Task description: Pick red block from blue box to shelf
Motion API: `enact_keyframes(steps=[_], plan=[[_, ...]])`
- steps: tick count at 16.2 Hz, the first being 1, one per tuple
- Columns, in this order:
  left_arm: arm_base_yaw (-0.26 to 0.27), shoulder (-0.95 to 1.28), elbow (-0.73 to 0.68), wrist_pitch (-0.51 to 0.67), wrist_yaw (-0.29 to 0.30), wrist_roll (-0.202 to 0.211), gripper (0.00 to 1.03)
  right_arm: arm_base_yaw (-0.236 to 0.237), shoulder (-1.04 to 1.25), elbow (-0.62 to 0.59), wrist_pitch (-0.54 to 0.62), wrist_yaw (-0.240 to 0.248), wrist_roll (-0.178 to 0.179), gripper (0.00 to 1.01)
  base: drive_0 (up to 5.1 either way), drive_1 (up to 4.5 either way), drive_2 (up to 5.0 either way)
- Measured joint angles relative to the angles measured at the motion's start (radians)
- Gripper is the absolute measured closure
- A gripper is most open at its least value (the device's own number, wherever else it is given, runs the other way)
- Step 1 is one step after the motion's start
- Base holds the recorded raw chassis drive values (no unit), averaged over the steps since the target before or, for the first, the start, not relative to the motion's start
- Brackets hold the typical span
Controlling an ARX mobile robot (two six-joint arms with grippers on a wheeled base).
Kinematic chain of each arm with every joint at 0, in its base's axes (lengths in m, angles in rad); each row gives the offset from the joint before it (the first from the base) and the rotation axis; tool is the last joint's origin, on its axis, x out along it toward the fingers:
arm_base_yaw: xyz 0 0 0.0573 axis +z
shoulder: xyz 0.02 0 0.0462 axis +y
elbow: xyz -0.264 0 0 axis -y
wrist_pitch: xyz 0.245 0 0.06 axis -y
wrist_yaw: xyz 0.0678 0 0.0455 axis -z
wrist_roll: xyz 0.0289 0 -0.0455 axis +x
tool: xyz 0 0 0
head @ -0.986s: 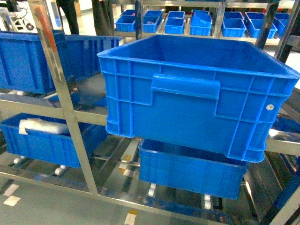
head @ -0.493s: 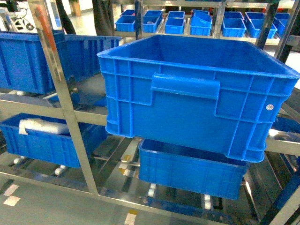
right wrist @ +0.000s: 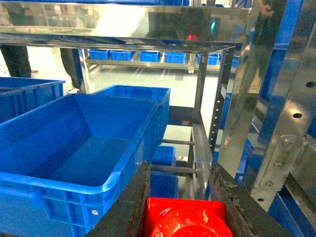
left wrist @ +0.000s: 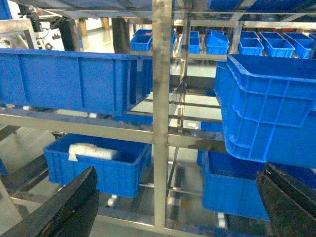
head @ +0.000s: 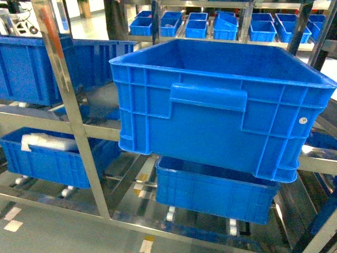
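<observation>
We saw almost nothing change over the last second: our right gripper kept the red block clamped beside the shelf upright, our left gripper hung open, so placing remained to do.

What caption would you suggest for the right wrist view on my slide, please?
Right gripper clamps the red block beside a dark blue crate on the steel shelf.
</observation>
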Motion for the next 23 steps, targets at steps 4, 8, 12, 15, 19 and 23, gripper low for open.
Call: enact_keyframes(steps=[4, 8, 12, 15, 19, 23], plan=[[0.0, 0.0, 0.0, 0.0, 0.0, 0.0, 0.05, 0.0, 0.0, 0.0, 0.0, 0.0, 0.0, 0.72, 0.0, 0.0, 0.0], [0.0, 0.0, 0.0, 0.0, 0.0, 0.0, 0.05, 0.0, 0.0, 0.0, 0.0, 0.0, 0.0, 0.72, 0.0, 0.0, 0.0], [0.0, 0.0, 0.0, 0.0, 0.0, 0.0, 0.05, 0.0, 0.0, 0.0, 0.0, 0.0, 0.0, 0.72, 0.0, 0.0, 0.0], [0.0, 0.0, 0.0, 0.0, 0.0, 0.0, 0.05, 0.0, 0.0, 0.0, 0.0, 0.0, 0.0, 0.72, 0.0, 0.0, 0.0], [0.0, 0.0, 0.0, 0.0, 0.0, 0.0, 0.05, 0.0, 0.0, 0.0, 0.0, 0.0, 0.0, 0.72, 0.0, 0.0, 0.0], [0.0, 0.0, 0.0, 0.0, 0.0, 0.0, 0.05, 0.0, 0.0, 0.0, 0.0, 0.0, 0.0, 0.72, -0.3, -0.32, -0.3]])
